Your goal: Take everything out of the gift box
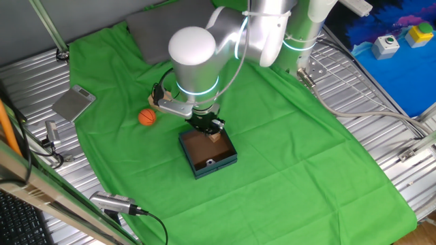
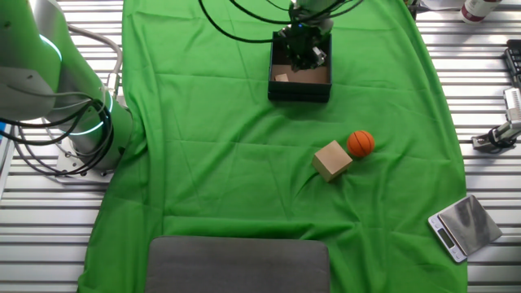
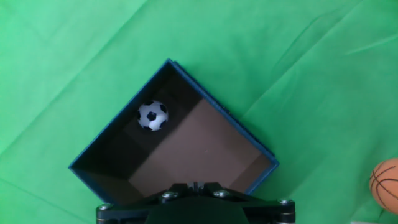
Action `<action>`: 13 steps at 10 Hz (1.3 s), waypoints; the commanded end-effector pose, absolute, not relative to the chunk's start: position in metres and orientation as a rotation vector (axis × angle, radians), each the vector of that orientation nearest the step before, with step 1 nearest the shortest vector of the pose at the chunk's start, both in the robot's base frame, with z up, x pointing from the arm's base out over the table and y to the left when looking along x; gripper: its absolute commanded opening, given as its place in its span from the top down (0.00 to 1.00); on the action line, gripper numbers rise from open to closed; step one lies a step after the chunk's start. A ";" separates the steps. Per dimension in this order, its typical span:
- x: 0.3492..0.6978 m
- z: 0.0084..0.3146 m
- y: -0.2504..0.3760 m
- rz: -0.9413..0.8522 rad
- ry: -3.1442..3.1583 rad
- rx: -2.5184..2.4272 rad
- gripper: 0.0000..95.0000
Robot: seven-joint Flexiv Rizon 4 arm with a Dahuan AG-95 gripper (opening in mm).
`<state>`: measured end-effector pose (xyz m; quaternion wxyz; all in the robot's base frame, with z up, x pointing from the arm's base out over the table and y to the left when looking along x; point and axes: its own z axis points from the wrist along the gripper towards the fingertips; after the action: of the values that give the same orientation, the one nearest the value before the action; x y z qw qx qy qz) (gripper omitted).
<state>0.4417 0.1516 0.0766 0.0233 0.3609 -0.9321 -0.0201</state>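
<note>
The gift box point(image 1: 221, 162) point(image 2: 299, 91) point(image 3: 112, 140) stands on the green cloth, teal outside and brown inside. A tiny soccer ball point(image 1: 210, 162) point(image 3: 152, 116) lies in one corner of it. One tan cube point(image 1: 216, 136) point(image 2: 281, 78) shows at the opposite corner, close beside my fingertips; the hand view hides it under the hand. My gripper point(image 1: 208, 127) point(image 2: 308, 57) point(image 3: 194, 185) hangs over the box, its jaws together with only a thin slit between them. Outside the box, an orange ball point(image 1: 147, 117) point(image 2: 361, 143) point(image 3: 387, 182) and a second tan cube point(image 2: 332, 159) rest on the cloth.
A grey pad point(image 1: 160, 30) point(image 2: 238, 264) lies at one end of the cloth. A small silver scale point(image 1: 73, 103) point(image 2: 464, 226) sits on the metal slats beside the cloth. My own arm's base point(image 2: 57, 106) stands at the cloth's side. Cables run along the table edge.
</note>
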 end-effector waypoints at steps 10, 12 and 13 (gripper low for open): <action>0.444 0.069 0.151 -0.046 -2.897 1.166 0.20; 0.444 0.069 0.151 -0.036 -2.922 1.105 0.20; 0.444 0.069 0.151 -0.009 -2.937 1.072 0.20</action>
<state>0.4438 0.1514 0.0700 0.0100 0.3471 -0.9378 -0.0051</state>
